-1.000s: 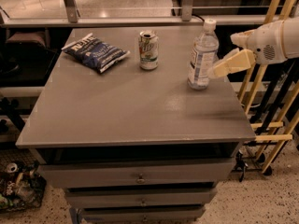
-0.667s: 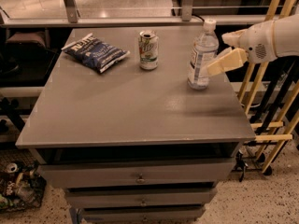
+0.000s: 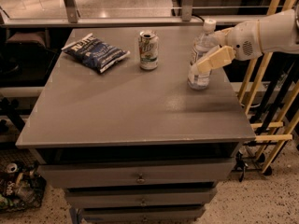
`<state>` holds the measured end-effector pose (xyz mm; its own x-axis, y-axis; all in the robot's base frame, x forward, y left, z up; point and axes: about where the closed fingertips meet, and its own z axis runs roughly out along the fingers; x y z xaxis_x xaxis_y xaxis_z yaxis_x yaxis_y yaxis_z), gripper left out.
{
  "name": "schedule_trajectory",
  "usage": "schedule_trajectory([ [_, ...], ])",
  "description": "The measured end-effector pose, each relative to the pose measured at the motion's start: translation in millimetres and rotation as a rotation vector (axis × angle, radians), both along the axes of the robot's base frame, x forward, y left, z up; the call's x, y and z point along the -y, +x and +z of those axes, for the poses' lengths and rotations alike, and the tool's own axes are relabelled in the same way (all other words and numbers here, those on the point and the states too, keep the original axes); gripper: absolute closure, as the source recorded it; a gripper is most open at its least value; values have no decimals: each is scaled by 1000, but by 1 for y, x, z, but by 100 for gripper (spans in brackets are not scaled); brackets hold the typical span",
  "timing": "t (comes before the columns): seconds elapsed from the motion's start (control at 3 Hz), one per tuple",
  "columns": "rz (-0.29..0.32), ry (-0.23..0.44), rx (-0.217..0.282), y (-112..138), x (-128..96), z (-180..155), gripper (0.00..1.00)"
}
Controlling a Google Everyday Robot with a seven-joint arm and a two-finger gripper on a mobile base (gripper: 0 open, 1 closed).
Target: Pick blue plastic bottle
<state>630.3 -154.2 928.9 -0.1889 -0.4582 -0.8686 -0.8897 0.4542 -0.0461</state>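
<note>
- Leftward is where the gripper (image 3: 211, 58) has gone since a second ago: it stood off to the bottle's right and now overlaps the front of the bottle's right side at mid-height.
- The gripper is not closed on the bottle; it is still wide open and only starting to close.
- Behind it, the white, rounded arm (image 3: 266, 33) reaches in from the right edge, above the table's right rim.
- The blue plastic bottle (image 3: 198, 78) stands upright near the back right of the table, in the same spot as before. It is clear with a bluish tint, and has a white screw cap and a pale label low on the body.
- Left of the bottle and well apart from it, a short green-and-white drink can (image 3: 148, 50) stands upright with its metal top showing.
- Farther left, a dark blue snack bag (image 3: 96, 53) lies flat and crinkled near the back left corner.
- Neither the can nor the bag sits between the gripper and the bottle.
- The table (image 3: 140, 108) has a smooth, matte grey top with squared edges, and grey drawers (image 3: 140, 176) with small knobs are stacked beneath it.
- Pale wooden bars (image 3: 273, 125) lean beside the table's right side, over a speckled floor.
</note>
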Motion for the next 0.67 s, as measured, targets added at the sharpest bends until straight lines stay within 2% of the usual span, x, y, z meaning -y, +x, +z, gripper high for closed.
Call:
schedule_trajectory([
  [0.33,18,8,-2,3,-8,-3,18],
  [0.67,27,11,0,3,-12,-3,41],
])
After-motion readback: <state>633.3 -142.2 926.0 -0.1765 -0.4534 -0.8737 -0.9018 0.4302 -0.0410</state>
